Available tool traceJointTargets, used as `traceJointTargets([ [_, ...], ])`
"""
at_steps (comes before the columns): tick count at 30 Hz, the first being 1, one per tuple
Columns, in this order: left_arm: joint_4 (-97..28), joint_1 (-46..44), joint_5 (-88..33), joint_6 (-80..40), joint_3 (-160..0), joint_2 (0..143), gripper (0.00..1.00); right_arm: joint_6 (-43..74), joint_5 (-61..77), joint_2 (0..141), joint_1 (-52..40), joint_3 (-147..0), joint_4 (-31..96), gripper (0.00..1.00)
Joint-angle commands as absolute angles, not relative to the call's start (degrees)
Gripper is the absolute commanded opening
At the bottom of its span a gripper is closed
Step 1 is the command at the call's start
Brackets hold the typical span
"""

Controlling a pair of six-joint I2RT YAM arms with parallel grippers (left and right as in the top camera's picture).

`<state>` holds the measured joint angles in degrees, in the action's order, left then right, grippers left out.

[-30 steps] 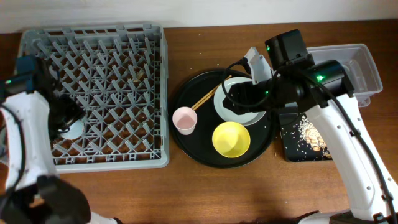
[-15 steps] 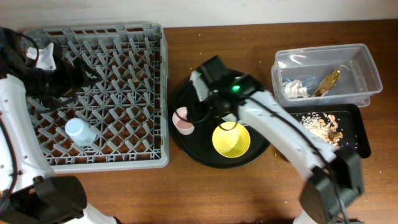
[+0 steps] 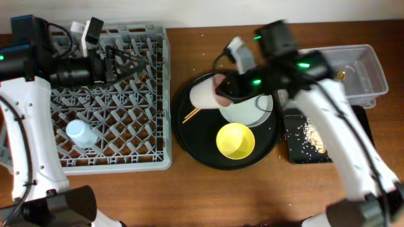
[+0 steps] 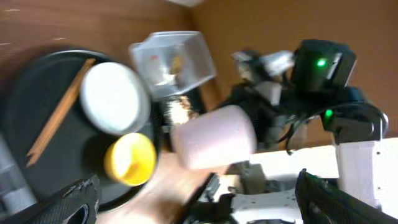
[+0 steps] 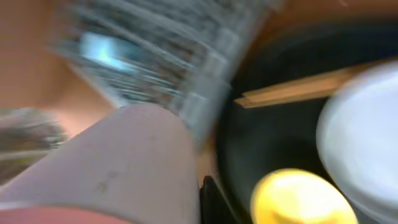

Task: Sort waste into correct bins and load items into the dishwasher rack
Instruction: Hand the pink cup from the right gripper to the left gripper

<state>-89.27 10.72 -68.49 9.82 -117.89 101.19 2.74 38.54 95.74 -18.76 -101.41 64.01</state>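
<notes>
My right gripper is shut on the small pink cup, held tilted above the left rim of the round black tray. The cup fills the lower left of the right wrist view. My left gripper hangs open and empty over the back of the grey dishwasher rack. A light-blue cup stands in the rack's front left. On the round tray lie the yellow bowl, the pale plate and the chopsticks. The clear tub holds a tissue and a golden wrapper.
The shallow black tray with brown scraps and white crumbs sits right of the round tray. My right arm crosses over the clear tub at the back right. Bare wooden table runs along the front.
My right gripper has shut on the pink cup and lifted it off the round tray. My left gripper has opened and swung to the rack's back, leaving the blue cup standing in the rack.
</notes>
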Motion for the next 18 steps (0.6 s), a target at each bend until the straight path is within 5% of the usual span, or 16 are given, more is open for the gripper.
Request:
traceJointTargets([
  [1, -89.2, 4.3, -80.1, 10.0, -118.5, 99.8, 0.97, -4.7, 64.0, 91.2, -14.2, -102.4, 62.5, 0.04],
  [8, -88.7, -11.2, -85.2, 11.7, -118.5, 99.8, 0.89, -4.0, 72.5, 92.0, -15.0, -102.3, 51.3, 0.04],
  [14, -88.6, -14.2, -90.1, 11.7, -118.5, 99.8, 0.61, -3.6, 72.4, 92.2, -15.0, -102.3, 49.6, 0.04],
  [15, -88.5, -14.3, -89.6, 11.7, -118.5, 99.8, 0.6, -2.6, 72.5, 92.2, -15.0, -102.3, 49.6, 0.09],
  [16, -88.5, -14.2, -87.1, 11.7, -118.6, 99.8, 0.58, -2.5, 72.5, 92.2, -15.0, -102.3, 49.5, 0.48],
  [17, -88.5, -14.1, -81.4, 11.0, -118.6, 99.8, 0.57, 0.7, 72.0, 91.9, -13.9, -102.3, 48.8, 0.65],
  [18, -88.3, -13.5, -74.9, 9.3, -118.6, 99.8, 0.57, 5.2, 70.0, 91.5, -12.0, -102.3, 48.6, 0.7],
])
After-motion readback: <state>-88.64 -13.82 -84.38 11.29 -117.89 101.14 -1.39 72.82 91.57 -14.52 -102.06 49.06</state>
